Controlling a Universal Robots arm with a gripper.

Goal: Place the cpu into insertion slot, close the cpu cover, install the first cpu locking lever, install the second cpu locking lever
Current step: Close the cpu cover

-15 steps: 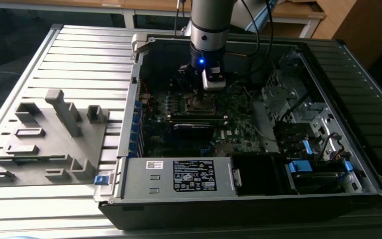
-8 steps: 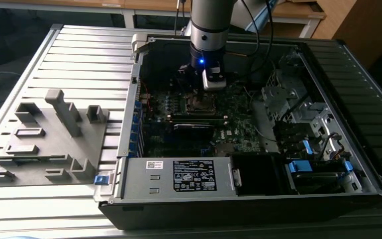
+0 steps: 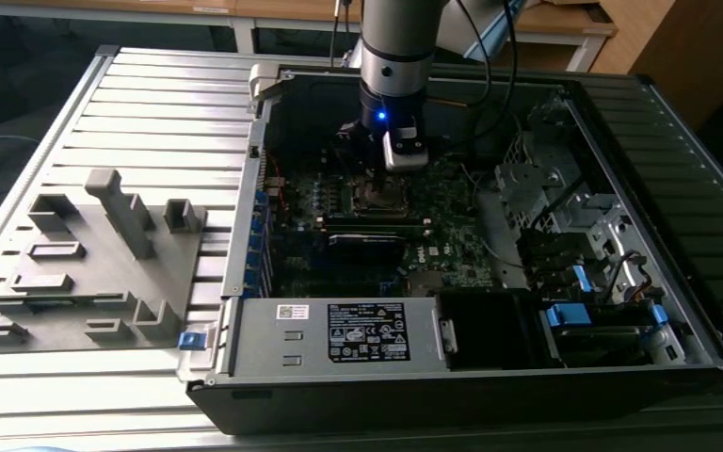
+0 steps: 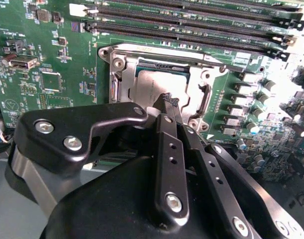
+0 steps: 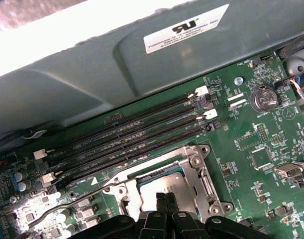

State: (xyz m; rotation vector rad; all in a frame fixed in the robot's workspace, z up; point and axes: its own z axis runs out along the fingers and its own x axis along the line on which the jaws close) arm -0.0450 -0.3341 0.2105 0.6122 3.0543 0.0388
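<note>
Inside the open computer case (image 3: 462,400), I see my gripper (image 4: 167,101) with fingers pressed together, tips down at the cpu (image 4: 144,84). The cpu lies in the insertion slot (image 4: 114,63), framed by the cpu cover (image 4: 156,54). A white printed label (image 5: 186,29) marks the case wall; another label (image 3: 365,332) fronts the power supply (image 3: 274,348). Long memory slots (image 4: 191,30) run just beside.

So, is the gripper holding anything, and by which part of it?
Nothing seems held: in the second wrist view the gripper is shut, fingertips together with nothing between them, over the cpu.
</note>
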